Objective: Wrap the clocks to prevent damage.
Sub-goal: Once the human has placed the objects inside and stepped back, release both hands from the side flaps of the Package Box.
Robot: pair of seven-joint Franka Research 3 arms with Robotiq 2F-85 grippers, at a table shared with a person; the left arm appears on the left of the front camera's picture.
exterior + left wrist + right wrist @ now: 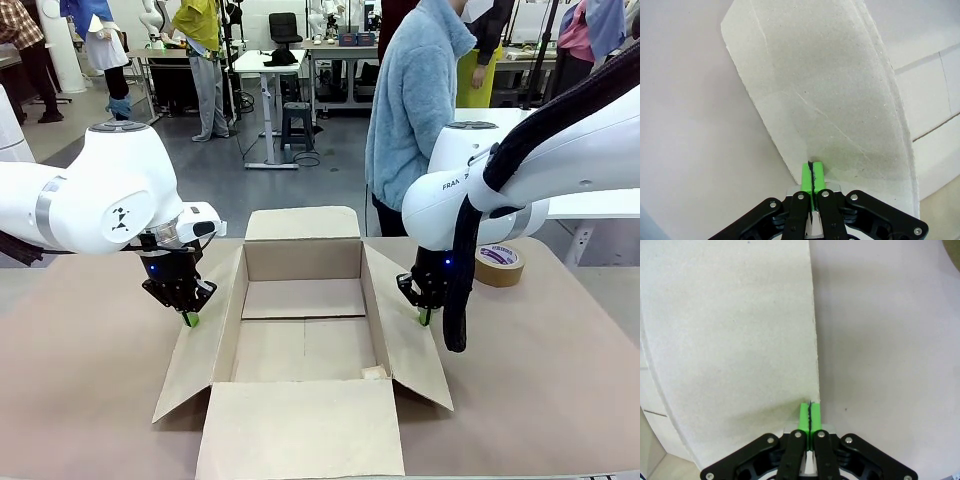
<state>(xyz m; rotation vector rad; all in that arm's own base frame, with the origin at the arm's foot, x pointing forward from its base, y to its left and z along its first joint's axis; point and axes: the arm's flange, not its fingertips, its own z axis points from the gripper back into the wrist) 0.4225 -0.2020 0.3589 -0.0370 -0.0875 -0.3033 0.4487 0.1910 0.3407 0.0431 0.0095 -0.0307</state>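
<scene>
The box (302, 260) sits open mid-table, flaps spread. At its left flap (200, 350) the left gripper (190, 319) points down, pads pressed together on nothing. At the right flap's (405, 340) outer edge the right gripper (425, 318) does likewise. Tape (499, 264) lies right of the box, and a person (415, 100) stands behind it.

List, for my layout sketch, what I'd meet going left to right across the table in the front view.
In order: left gripper → open cardboard box → right gripper → roll of tape.
</scene>
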